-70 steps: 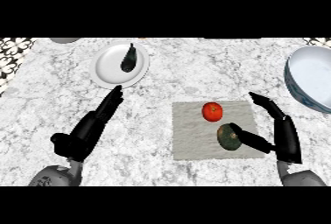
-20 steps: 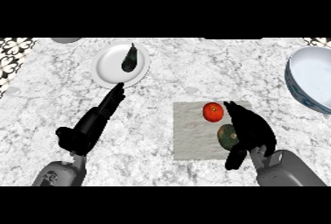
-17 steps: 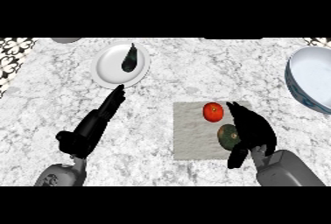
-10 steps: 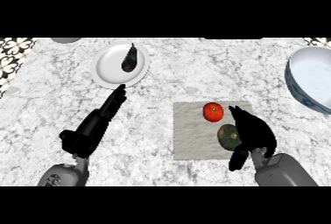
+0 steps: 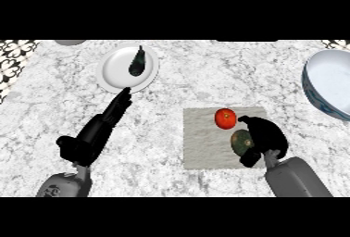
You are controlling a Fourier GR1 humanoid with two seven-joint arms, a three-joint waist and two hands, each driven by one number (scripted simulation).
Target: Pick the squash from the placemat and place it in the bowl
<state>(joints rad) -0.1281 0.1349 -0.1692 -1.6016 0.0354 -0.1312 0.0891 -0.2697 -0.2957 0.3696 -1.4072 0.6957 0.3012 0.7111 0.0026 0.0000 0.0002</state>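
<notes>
The dark green squash lies on the grey placemat, below a red tomato. The right hand curls its fingers round the squash. The left hand lies with fingers released; the bowl sits at the tabletop's right edge.

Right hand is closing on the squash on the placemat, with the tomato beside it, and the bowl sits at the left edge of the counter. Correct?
Not quite: the bowl sits at the counter's right edge, as the head view shows. The rest holds: the right hand is at the squash on the placemat, with the tomato beside it.
</notes>
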